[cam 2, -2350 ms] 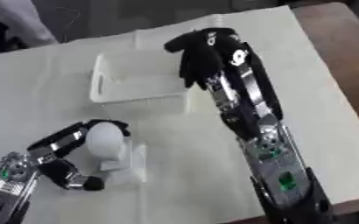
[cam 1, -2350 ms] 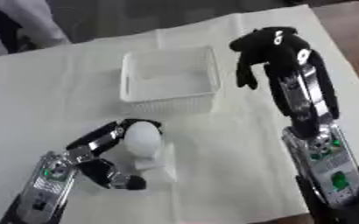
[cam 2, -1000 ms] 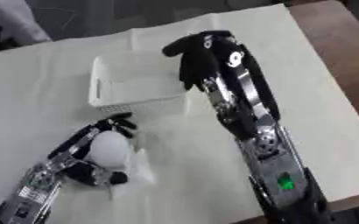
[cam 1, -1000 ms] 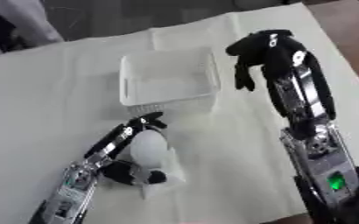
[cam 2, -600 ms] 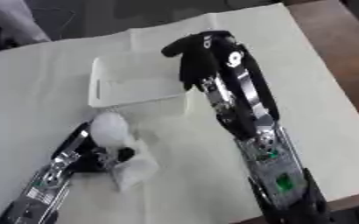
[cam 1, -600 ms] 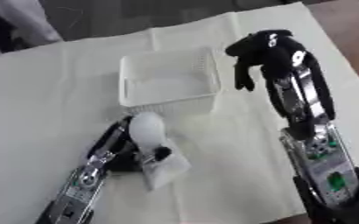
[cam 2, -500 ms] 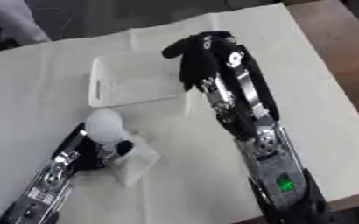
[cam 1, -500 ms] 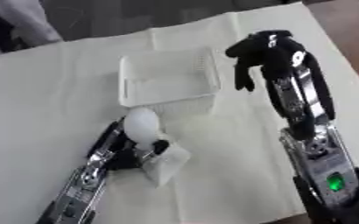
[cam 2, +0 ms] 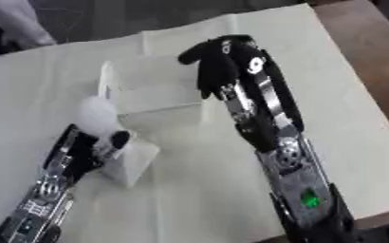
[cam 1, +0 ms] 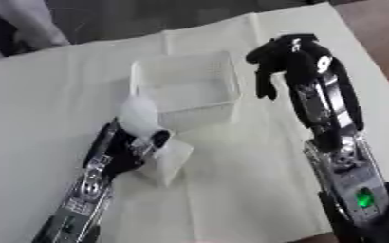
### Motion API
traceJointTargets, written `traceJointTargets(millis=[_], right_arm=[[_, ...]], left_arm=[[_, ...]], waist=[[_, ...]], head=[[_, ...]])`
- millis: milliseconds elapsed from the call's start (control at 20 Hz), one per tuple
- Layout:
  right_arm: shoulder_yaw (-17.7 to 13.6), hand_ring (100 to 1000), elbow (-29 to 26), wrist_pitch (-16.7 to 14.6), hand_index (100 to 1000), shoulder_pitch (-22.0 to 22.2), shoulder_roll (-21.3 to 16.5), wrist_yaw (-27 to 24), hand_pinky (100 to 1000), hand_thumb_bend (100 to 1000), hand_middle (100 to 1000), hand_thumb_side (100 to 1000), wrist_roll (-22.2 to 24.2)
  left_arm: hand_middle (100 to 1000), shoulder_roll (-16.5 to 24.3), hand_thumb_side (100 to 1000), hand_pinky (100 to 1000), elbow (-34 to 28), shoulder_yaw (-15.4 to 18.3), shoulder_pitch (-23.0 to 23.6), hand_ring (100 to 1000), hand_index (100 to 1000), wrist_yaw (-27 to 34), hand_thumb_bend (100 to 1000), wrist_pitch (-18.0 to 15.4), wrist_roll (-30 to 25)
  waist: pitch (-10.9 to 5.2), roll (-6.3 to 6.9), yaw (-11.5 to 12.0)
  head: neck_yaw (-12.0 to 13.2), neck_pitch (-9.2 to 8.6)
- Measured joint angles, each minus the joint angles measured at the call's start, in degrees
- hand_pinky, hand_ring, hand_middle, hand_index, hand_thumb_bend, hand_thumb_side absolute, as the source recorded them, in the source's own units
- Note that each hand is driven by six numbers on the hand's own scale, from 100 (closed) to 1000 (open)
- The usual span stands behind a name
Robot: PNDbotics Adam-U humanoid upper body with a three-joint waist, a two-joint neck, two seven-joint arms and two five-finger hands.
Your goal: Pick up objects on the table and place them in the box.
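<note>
A white basket-like box stands on the cream cloth at mid-table. Just in front of its near left corner my left hand is shut on a white object with a rounded top and a squarish lower end. The rounded end is raised to about the height of the box's front wall. My black right hand hangs in the air beside the box's right rim. Its fingers droop, relaxed, and hold nothing.
The cream cloth covers most of the table. Bare brown tabletop shows along the right edge. A person in white stands at the far left, away from the objects.
My left hand has lifted the white object off the cloth and carried it up towards the box's near left corner. The right hand has stayed beside the box.
</note>
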Motion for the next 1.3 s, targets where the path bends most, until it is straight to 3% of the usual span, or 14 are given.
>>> traceJointTargets(millis=[300,600,950,1300], right_arm=[[-0.2,278,0.2,0.0,648,0.6,0.0,0.3,100,100,332,891,0.0],[-0.3,278,0.4,0.0,647,1.0,0.0,0.4,100,100,330,893,0.0],[-0.3,277,0.7,0.0,646,1.0,0.0,0.4,100,100,329,895,0.0],[0.1,276,0.7,-0.2,645,1.0,0.0,0.4,100,100,327,892,0.4]], left_arm=[[100,8.4,432,100,-8.4,4.7,-1.6,100,252,8.4,100,1.0,3.9],[100,15.1,431,100,-12.6,6.8,-3.1,100,261,14.1,100,1.2,6.9],[100,18.4,412,100,-11.7,7.1,-6.7,100,263,16.4,100,0.6,8.8],[100,18.0,440,100,-8.8,6.8,-10.6,100,264,17.7,100,0.3,9.0]], waist=[[-1.06,0.09,0.5],[-1.35,0.27,0.6],[-1.6,0.35,-0.4],[-1.6,0.84,-1.6]], head=[[-0.5,0.0],[-0.6,0.0],[-0.6,0.0],[-0.6,0.0]])
